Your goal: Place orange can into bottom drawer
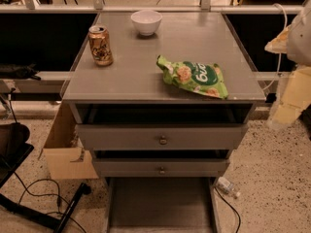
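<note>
Speckled flooring surrounds a grey cabinet (126,62). At the right edge the gripper (287,101) hangs blurred beside the cabinet top, touching nothing; it is spread open. Nearest it lies a green snack bag (194,76), then a white bowl (146,21) at the back, and the orange can (100,45) upright at the left. The bottom drawer (160,205) sits pulled out below.

A grey table (141,76) stands on a pale speckled floor (272,178) in warm, dim light. Dark panels (43,40) and white rails (48,8) run behind it. A cardboard box (65,154) sits at its left, with black cables (34,191) nearby. The end effector (289,101) hangs at the right edge.
</note>
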You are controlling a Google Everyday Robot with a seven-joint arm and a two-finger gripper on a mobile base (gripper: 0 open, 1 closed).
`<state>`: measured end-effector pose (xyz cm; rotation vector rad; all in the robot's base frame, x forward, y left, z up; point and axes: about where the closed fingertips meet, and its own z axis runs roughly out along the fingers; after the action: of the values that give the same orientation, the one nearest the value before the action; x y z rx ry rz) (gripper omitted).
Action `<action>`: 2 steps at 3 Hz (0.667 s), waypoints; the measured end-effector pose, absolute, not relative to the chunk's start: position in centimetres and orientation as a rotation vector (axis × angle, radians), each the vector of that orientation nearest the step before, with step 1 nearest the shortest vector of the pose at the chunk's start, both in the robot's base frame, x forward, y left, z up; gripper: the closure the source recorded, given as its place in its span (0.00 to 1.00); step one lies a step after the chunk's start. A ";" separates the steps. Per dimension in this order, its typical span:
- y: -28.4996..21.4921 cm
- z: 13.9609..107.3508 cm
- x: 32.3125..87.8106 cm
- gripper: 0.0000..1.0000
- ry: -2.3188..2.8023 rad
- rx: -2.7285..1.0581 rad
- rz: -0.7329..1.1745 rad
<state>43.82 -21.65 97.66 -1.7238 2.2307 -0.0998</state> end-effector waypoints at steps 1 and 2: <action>-21.7 97.7 43.8 0.00 2.230 -1.724 -0.100; -21.1 98.3 45.1 0.00 2.167 -1.689 -0.081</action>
<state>45.08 -21.10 98.35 -1.6894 2.1669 -0.0806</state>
